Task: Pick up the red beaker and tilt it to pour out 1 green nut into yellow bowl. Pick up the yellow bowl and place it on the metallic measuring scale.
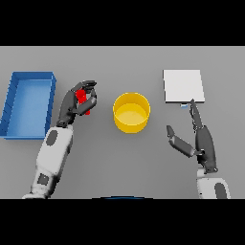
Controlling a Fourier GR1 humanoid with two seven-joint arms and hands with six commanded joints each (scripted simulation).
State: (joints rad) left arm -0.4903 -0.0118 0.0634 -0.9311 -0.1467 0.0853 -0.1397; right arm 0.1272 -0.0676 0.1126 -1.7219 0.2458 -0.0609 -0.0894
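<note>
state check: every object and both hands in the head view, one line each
Beaker: held in the left hand, left of the bowl, off the table as far as I can tell.
Bowl: upright on the table, no nut visible inside.
Scale: on the table, nothing on it.
Blue tray: far left, looks empty.
Left hand: fingers curled round the beaker.
Right hand: open, below the scale.

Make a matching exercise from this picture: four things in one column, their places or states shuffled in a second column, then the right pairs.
Things:
1. red beaker
2. yellow bowl
3. blue tray
4. metallic measuring scale

Places or states:
A. along the table's left side, nothing in it
B. held in the left hand
C. mid-table, between the two hands
D. far right, just past the open right hand

Pairs: 1-B, 2-C, 3-A, 4-D
</note>
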